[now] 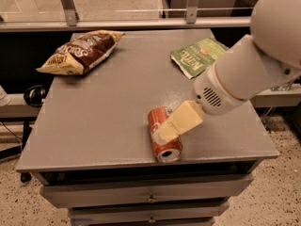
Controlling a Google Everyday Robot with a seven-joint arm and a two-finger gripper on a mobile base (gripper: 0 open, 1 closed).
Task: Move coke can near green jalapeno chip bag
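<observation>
– Over the coke can (165, 149), which lies on its side well apart from the green jalapeno chip bag (200, 55), hangs the gripper (171, 128). Its grasp cannot be told.
– The risk: a glancing touch may roll the can away.

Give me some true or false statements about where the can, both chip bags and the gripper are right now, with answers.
The coke can lies on its side near the table front edge. True.
The brown chip bag is at the back left. True.
The gripper is over the brown chip bag. False: it is at the coke can.
The green jalapeno chip bag touches the coke can. False: it lies apart, at the back right.
</observation>
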